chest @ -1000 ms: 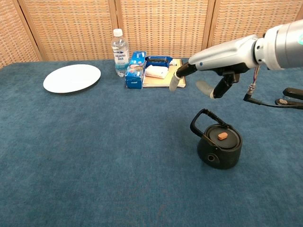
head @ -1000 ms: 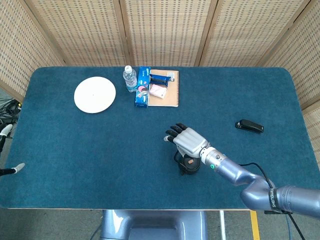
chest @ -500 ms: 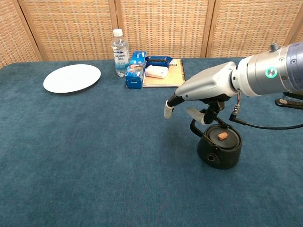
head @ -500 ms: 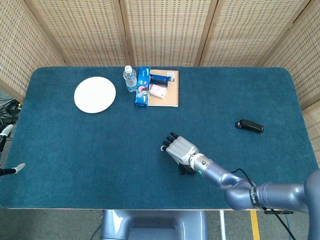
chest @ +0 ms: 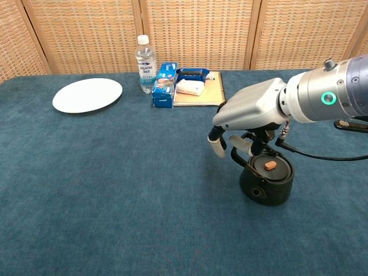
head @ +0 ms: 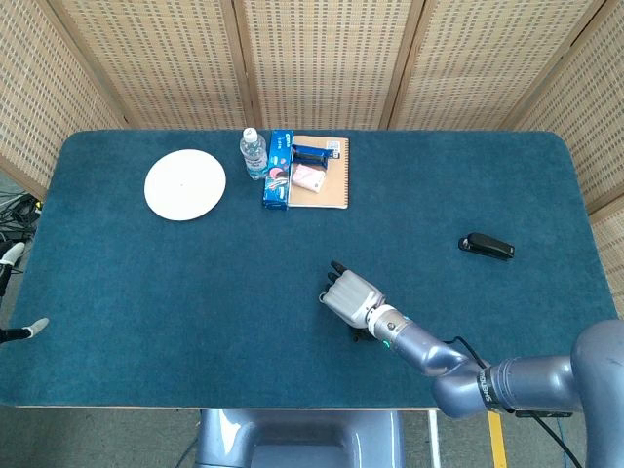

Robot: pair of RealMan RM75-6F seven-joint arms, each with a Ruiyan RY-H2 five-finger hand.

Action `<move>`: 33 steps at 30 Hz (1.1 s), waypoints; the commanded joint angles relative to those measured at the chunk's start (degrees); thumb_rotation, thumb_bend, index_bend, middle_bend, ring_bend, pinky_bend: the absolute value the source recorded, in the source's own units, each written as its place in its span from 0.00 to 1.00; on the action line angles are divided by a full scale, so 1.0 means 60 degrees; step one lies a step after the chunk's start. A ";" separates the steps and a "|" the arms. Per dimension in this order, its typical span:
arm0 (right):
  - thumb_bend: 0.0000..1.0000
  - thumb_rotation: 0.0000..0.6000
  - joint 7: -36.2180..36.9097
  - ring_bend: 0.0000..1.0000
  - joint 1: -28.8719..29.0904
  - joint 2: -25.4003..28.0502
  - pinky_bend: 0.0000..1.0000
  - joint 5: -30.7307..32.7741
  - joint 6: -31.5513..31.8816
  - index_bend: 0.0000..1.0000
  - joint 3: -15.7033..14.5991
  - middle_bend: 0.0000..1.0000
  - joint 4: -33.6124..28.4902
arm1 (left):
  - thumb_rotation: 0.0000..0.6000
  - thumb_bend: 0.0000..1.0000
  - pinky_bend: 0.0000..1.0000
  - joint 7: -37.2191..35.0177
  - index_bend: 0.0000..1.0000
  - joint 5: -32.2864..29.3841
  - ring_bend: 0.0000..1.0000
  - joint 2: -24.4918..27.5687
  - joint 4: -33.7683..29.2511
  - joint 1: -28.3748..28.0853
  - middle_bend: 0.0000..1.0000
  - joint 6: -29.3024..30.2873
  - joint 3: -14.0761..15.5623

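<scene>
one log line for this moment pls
right robot hand: over black kettle, fingers curled by its handle, grip unclear | left: open, at far left edge | white plate: far left

We are looking at a table (head: 146, 292) covered in dark teal carpet-like cloth, its near edge showing a pale rim. Woven rattan screens (head: 322, 58) in light wooden frames are standing behind it and angling in at both sides. Even, soft light is falling across everything. A strip of grey floor (head: 107, 434) is showing below the table.
</scene>
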 commanded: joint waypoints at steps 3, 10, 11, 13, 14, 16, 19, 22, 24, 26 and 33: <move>1.00 1.00 -0.0316 0.18 0.0071 0.0404 0.00 -0.0046 0.0381 0.39 -0.0231 0.40 -0.0619 | 1.00 0.00 0.00 -0.0005 0.00 0.0008 0.00 0.0005 -0.0003 0.0003 0.00 0.0003 0.0007; 1.00 1.00 -0.0145 0.18 -0.0220 0.1093 0.00 -0.0460 0.0775 0.41 -0.0412 0.41 -0.1299 | 1.00 0.00 0.00 0.0049 0.00 0.0025 0.00 -0.0009 -0.0014 0.0008 0.00 0.0033 0.0017; 1.00 1.00 -0.0106 0.18 -0.0281 0.1216 0.00 -0.0526 0.0813 0.41 -0.0455 0.41 -0.1369 | 1.00 0.00 0.00 0.0062 0.00 0.0029 0.00 -0.0014 -0.0019 0.0009 0.00 0.0038 0.0020; 1.00 1.00 -0.0030 0.18 -0.0395 0.1430 0.00 -0.0630 0.0868 0.42 -0.0539 0.42 -0.1478 | 1.00 0.00 0.00 0.0087 0.00 0.0032 0.00 -0.0016 -0.0031 0.0004 0.00 0.0035 0.0022; 1.00 1.00 0.0006 0.18 -0.0443 0.1517 0.00 -0.0668 0.0879 0.42 -0.0575 0.42 -0.1516 | 1.00 0.00 0.00 0.0097 0.00 0.0033 0.00 -0.0016 -0.0042 0.0001 0.00 0.0032 0.0023; 1.00 1.00 0.0144 0.18 -0.0598 0.1808 0.00 -0.0750 0.0890 0.43 -0.0700 0.43 -0.1643 | 1.00 0.00 0.00 0.0142 0.00 0.0050 0.00 -0.0016 -0.0071 0.0000 0.00 0.0038 0.0036; 1.00 1.00 0.0654 0.18 -0.1082 0.2589 0.00 -0.1237 0.0822 0.43 -0.1067 0.43 -0.2075 | 1.00 0.00 0.00 0.0241 0.00 0.0067 0.00 -0.0030 -0.0123 0.0010 0.00 0.0081 0.0048; 1.00 1.00 0.0928 0.18 -0.1287 0.2885 0.00 -0.1595 0.0666 0.43 -0.1179 0.44 -0.2207 | 1.00 0.00 0.00 0.0303 0.00 0.0052 0.00 -0.0038 -0.0155 0.0002 0.00 0.0078 0.0049; 1.00 1.00 0.1171 0.18 -0.1478 0.3110 0.00 -0.1929 0.0565 0.43 -0.1256 0.44 -0.2331 | 1.00 0.00 0.00 0.0355 0.00 0.0043 0.00 -0.0048 -0.0168 -0.0004 0.00 0.0075 0.0052; 1.00 1.00 0.1341 0.19 -0.1629 0.3274 0.00 -0.2201 0.0488 0.43 -0.1319 0.44 -0.2415 | 1.00 0.00 0.00 0.0405 0.00 0.0039 0.00 -0.0059 -0.0185 -0.0012 0.00 0.0068 0.0056; 1.00 1.00 0.1984 0.21 -0.2338 0.3849 0.00 -0.3372 0.0343 0.43 -0.1516 0.44 -0.2707 | 1.00 0.00 0.00 0.0602 0.00 0.0024 0.00 -0.0094 -0.0283 -0.0010 0.00 0.0111 0.0072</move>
